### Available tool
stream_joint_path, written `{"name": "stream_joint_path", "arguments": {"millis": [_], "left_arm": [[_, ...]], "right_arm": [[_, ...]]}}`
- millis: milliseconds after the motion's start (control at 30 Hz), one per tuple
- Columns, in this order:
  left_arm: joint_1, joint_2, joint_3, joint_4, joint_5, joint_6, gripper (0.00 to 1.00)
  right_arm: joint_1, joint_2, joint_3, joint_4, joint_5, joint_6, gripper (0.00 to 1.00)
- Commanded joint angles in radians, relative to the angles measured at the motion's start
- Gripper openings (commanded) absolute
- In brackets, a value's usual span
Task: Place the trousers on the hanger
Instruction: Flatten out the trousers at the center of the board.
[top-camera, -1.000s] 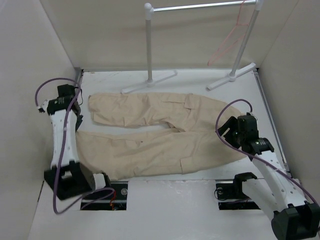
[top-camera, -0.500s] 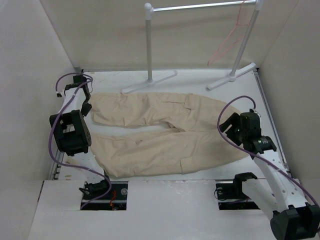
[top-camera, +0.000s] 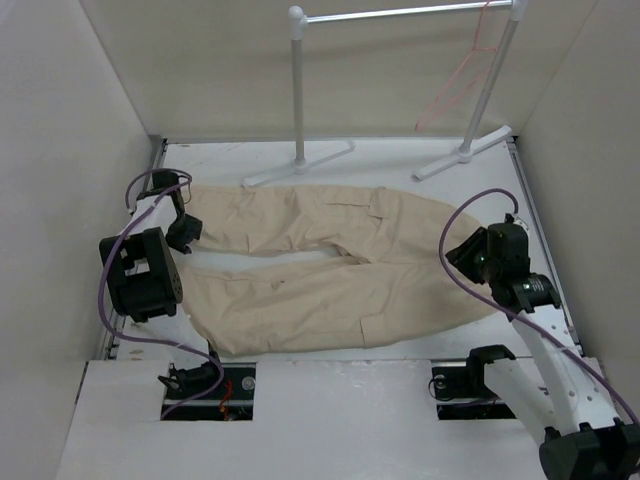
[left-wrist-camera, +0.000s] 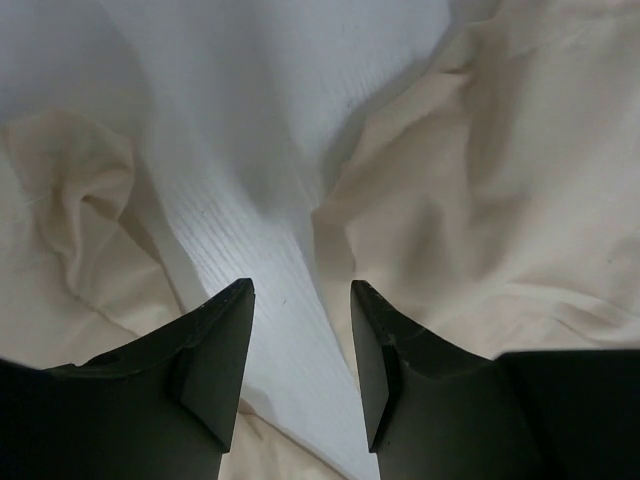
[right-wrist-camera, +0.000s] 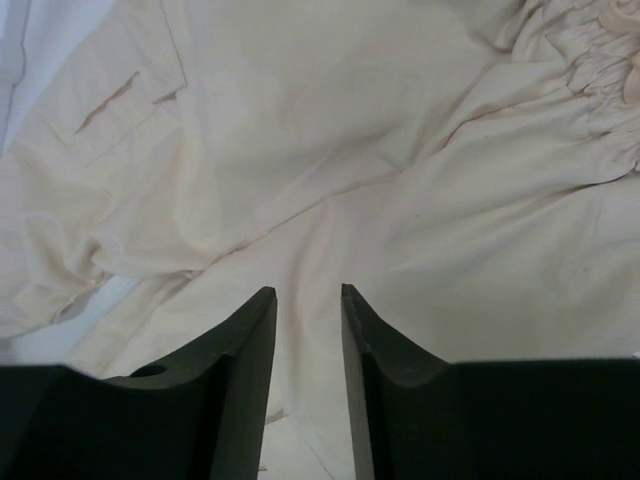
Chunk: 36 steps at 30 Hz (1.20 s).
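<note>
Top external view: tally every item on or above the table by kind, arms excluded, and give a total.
Beige cotton cargo trousers: 1
Thin pink-red wire clothes hanger: 1
White pipe garment rack: 1
Total: 3

The right claw (right-wrist-camera: 306, 293) fills the bottom of the frame, its two dark fingers (right-wrist-camera: 235, 380) standing a narrow gap apart with only cloth showing between the tips. The beige trousers (right-wrist-camera: 330, 130) cover nearly everything above. A pocket flap (right-wrist-camera: 115, 85) lies at upper left and a gathered waistband (right-wrist-camera: 600, 50) at upper right. White bench (right-wrist-camera: 40, 340) shows at lower left.
</note>
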Motion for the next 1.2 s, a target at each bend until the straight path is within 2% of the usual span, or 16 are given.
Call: {"name": "stream_joint_path", "arguments": {"millis": [0, 100, 133, 233, 267, 400, 533, 567, 600, 667, 733, 833, 933, 1000, 1100, 1167], "left_arm": [[0.015, 0.02, -0.001, 0.078, 0.069, -0.052, 0.41], [0.015, 0.067, 0.015, 0.099, 0.069, -0.066, 0.41], [0.015, 0.082, 0.016, 0.116, 0.071, -0.073, 0.36], [0.015, 0.077, 0.015, 0.165, 0.076, -0.086, 0.09], [0.012, 0.054, 0.018, 0.168, 0.069, -0.087, 0.05], [-0.042, -0.086, 0.059, 0.119, -0.033, -0.018, 0.02], [-0.137, -0.115, 0.116, -0.046, -0.162, 0.118, 0.11], [-0.152, -0.106, 0.116, -0.068, -0.171, 0.14, 0.17], [-0.169, -0.091, 0.107, -0.086, -0.173, 0.172, 0.27], [-0.195, -0.057, 0.082, -0.12, -0.164, 0.229, 0.43], [-0.203, -0.072, 0.03, -0.117, -0.171, 0.241, 0.5], [-0.153, -0.172, -0.059, -0.042, -0.152, 0.224, 0.52], [-0.065, -0.294, -0.142, 0.073, -0.104, 0.181, 0.49], [0.013, -0.321, -0.172, 0.117, -0.047, 0.122, 0.47], [0.102, -0.273, -0.179, 0.163, 0.051, 0.027, 0.47], [0.114, -0.227, -0.163, 0.223, 0.075, -0.003, 0.48]], "right_arm": [[-0.017, -0.031, 0.052, -0.012, 0.007, -0.022, 0.41], [-0.013, -0.045, 0.049, -0.026, 0.011, -0.015, 0.49], [-0.011, -0.051, 0.049, -0.031, 0.013, -0.013, 0.51], [-0.011, -0.063, 0.052, -0.032, 0.013, -0.01, 0.51], [-0.011, -0.066, 0.052, -0.032, 0.013, -0.009, 0.51], [-0.011, -0.066, 0.03, -0.02, 0.013, 0.007, 0.52], [-0.011, -0.059, 0.01, 0.011, 0.007, 0.015, 0.52], [-0.011, -0.056, 0.01, 0.014, 0.004, 0.015, 0.52], [-0.011, -0.051, 0.012, 0.02, 0.001, 0.013, 0.52], [-0.01, -0.042, 0.02, 0.028, -0.001, 0.007, 0.52], [-0.003, -0.03, 0.032, 0.029, -0.001, 0.002, 0.53], [0.006, -0.017, 0.049, 0.034, -0.009, -0.001, 0.53], [0.027, -0.013, 0.052, 0.043, -0.01, 0.007, 0.53], [0.044, -0.01, 0.043, 0.049, -0.01, 0.011, 0.52], [0.063, -0.01, 0.02, 0.054, -0.01, 0.011, 0.38], [0.063, -0.011, 0.01, 0.051, -0.015, 0.005, 0.27]]}}
